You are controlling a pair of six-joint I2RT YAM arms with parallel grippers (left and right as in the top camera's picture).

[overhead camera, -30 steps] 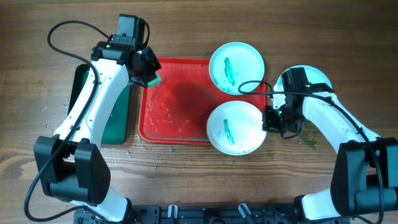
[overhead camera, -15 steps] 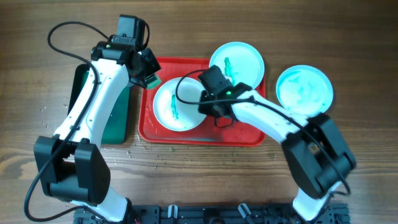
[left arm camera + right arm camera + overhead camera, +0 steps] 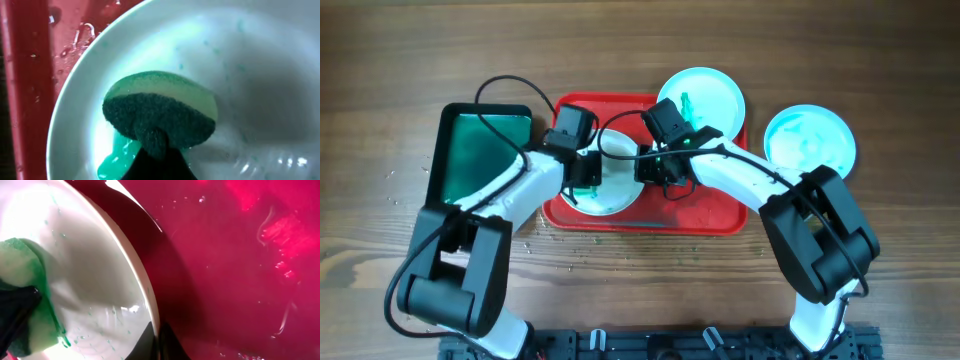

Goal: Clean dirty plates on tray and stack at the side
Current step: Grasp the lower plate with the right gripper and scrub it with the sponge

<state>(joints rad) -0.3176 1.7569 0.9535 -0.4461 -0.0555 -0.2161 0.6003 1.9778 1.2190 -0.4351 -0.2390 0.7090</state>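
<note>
Now scrubbing: the left arm has swung from the tray's far-left corner down onto the plate.
Left gripper (image 3: 586,178) is clamped on the sponge (image 3: 160,112), pressed into the plate (image 3: 613,192) in the left half of the red tray (image 3: 710,210), mid-desk. Right gripper (image 3: 655,172) pinches that plate's rim, steadying it. Second plate (image 3: 700,100) waits nearer the far edge, and third plate (image 3: 810,140) sits toward the right edge. I judge the first clean is under way.

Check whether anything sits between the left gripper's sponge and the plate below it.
Nothing visible. The sponge in the left gripper rests directly on the plate; the right gripper grips that plate's rim.
</note>
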